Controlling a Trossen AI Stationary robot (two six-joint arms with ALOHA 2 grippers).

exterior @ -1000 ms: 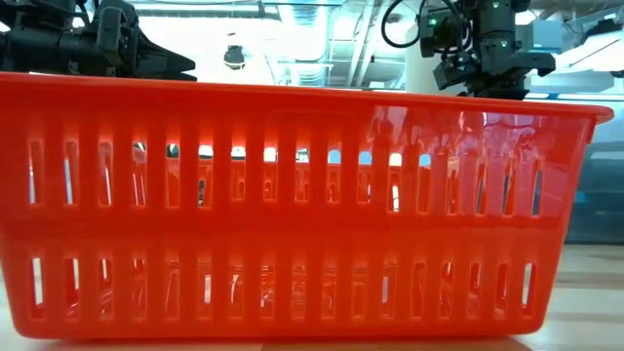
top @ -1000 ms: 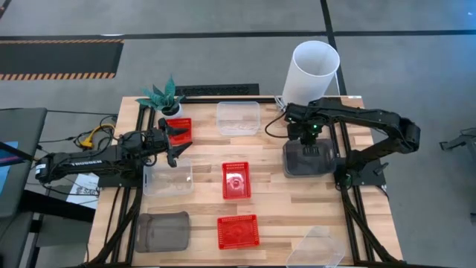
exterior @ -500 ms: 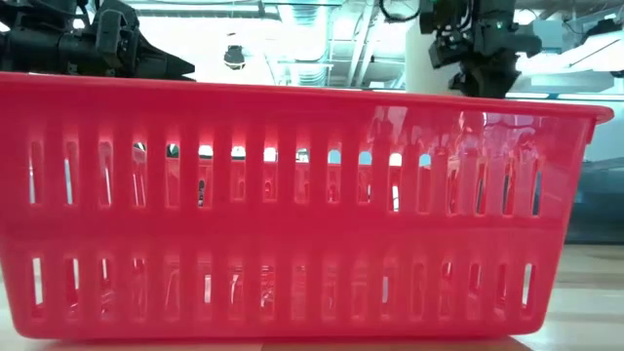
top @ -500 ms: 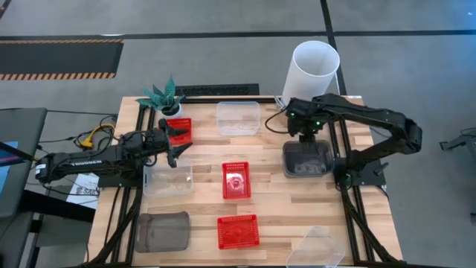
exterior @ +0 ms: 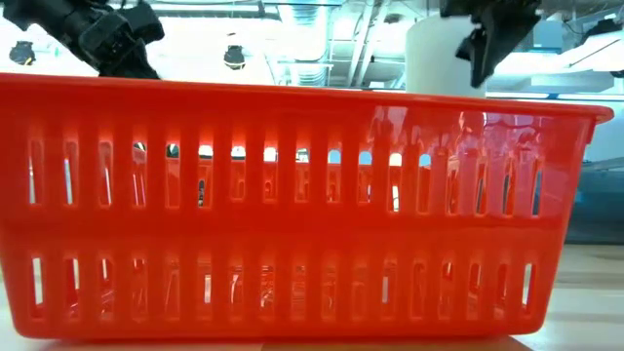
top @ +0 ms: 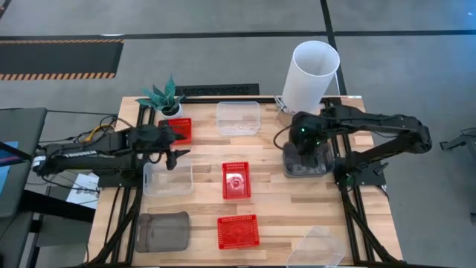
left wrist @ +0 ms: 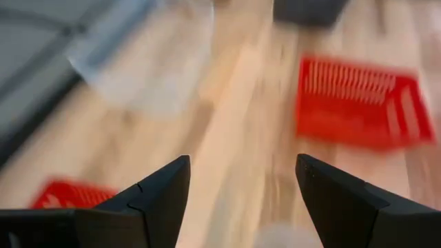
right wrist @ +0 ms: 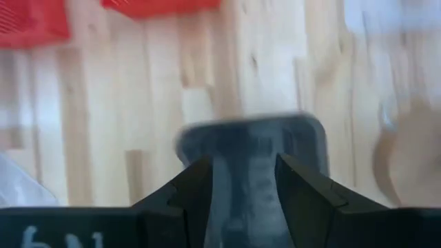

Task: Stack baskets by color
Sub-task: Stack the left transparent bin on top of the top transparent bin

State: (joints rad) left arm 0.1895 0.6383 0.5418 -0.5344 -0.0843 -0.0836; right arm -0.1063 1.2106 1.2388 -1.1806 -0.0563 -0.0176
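Note:
Red baskets sit on the table at far left (top: 181,128), centre (top: 236,179) and near centre (top: 238,231). Clear baskets rest flat at far centre (top: 238,117) and left (top: 167,176), and another lies tilted at the near right edge (top: 316,249). One dark grey basket (top: 162,231) is at near left, another (top: 306,158) at right. My right gripper (right wrist: 244,189) hangs open above that right one (right wrist: 251,145), clear of it. My left gripper (left wrist: 241,196) is open, tipped down over the left clear basket's far edge, touching nothing.
A tall white cylinder (top: 312,71) stands at the far right corner, just beyond my right arm. A small potted plant (top: 165,97) stands at the far left. The near red basket (exterior: 292,205) fills the low view. Bare wood lies between the baskets.
My right gripper has risen off the dark grey basket at right, which stays on the table. My left gripper has tipped from nearly level to pointing down at the table and has come down a little, still open.

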